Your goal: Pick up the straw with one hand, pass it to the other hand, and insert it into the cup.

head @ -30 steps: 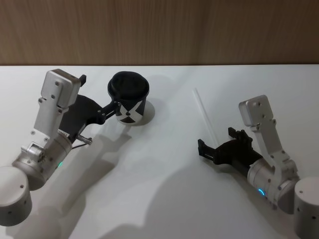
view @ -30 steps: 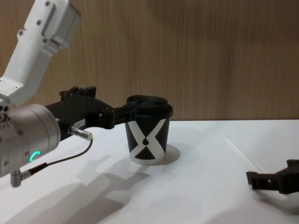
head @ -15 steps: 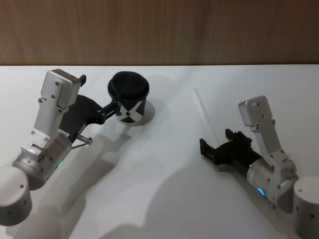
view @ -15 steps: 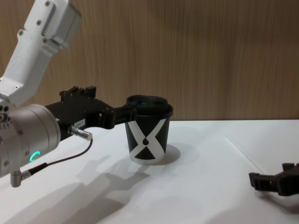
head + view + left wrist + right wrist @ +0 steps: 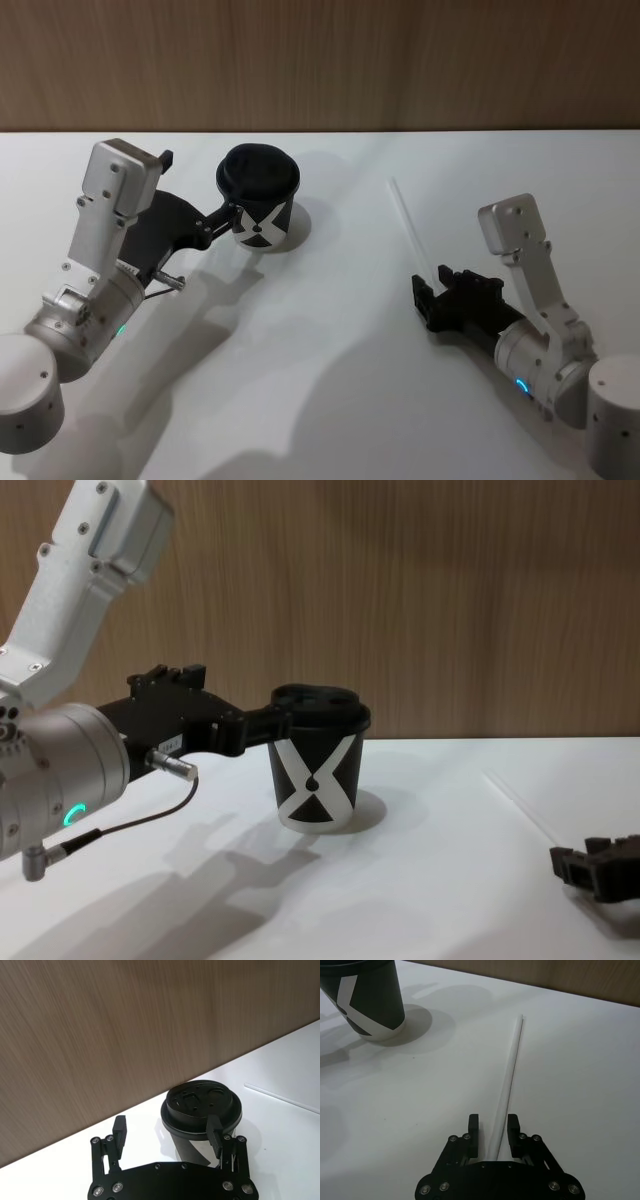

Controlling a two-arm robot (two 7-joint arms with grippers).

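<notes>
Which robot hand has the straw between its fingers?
The right gripper: its black fingers straddle the long white plastic straw lying on the white table. The left gripper is open beside the black paper cup instead.

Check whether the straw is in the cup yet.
No, the straw lies flat on the table, one end inside the open right tool, well apart from the cup.
</notes>
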